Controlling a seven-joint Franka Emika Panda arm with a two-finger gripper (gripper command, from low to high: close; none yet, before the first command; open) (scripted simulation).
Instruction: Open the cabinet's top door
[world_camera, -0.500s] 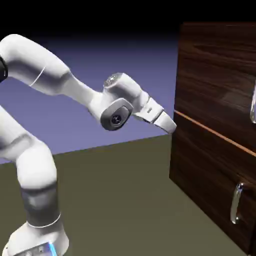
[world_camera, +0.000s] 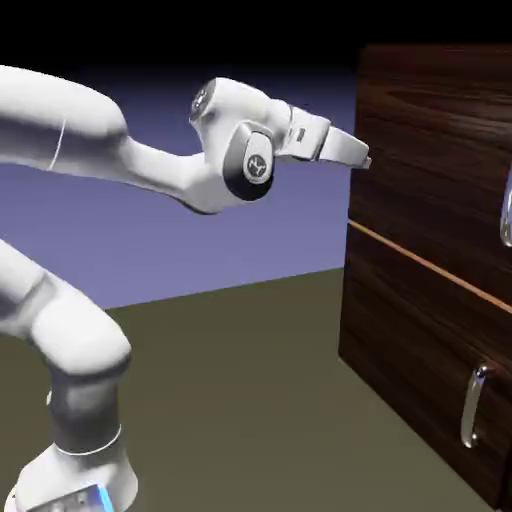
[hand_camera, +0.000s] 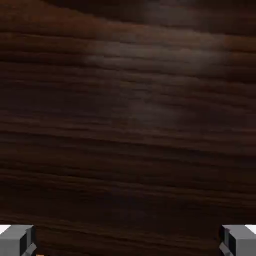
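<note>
The cabinet (world_camera: 430, 300) is a tall dark wood-grain box at the exterior view's right. Its top door (world_camera: 440, 140) is the larger upper panel, standing flush with the front. Only a sliver of the door's vertical silver handle (world_camera: 507, 215) shows at the picture's edge. My gripper (world_camera: 362, 155) points slightly downward at the door's near left edge, close to the wood, well left of the handle. In the hand view dark wood (hand_camera: 128, 115) fills the picture. The two grey fingertips (hand_camera: 16, 240) sit far apart in the bottom corners, open, with nothing between them.
Below a thin lighter wooden strip (world_camera: 420, 262) is the shorter lower panel (world_camera: 420, 380) with its own silver handle (world_camera: 472, 405). The arm's base (world_camera: 75, 480) stands at the lower left on the olive-brown table (world_camera: 240, 400).
The hand has risen from the level of the strip between the panels to the upper panel, and now angles downward less steeply than before.
</note>
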